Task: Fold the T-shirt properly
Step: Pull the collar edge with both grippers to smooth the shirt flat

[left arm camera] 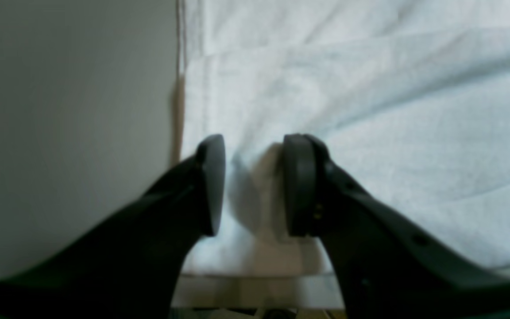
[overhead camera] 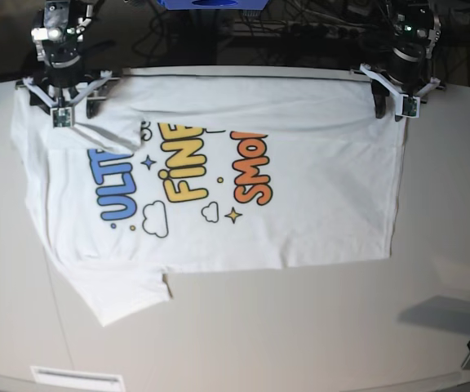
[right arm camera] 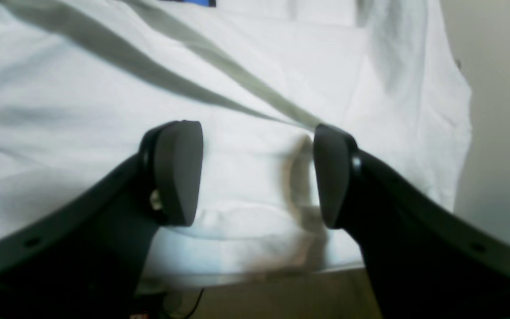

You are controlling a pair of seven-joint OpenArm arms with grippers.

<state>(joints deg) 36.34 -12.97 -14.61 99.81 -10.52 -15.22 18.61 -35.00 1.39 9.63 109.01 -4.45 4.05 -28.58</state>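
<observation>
The T-shirt lies spread on the pale surface, print side up, reaching along the far edge from near the far-left corner towards the far-right corner as the base view shows it. Its far long side is folded over onto the body, so the top of the blue, yellow and orange lettering is covered. One sleeve sticks out flat towards the near edge on the base view's left; the opposite sleeve is turned in over the print just beside the far edge.

The right hand sits over that far-left part of the shirt. In its wrist view the right hand has its jaws spread wide, with white cloth below and between them and nothing pinched; a raised crease runs up to the pad on that view's right.

The left hand sits at the shirt's far-right end, by the hem. From its wrist view the left hand has jaws partly apart, over the cloth beside the hem edge. Whether they touch the fabric cannot be told.
</observation>
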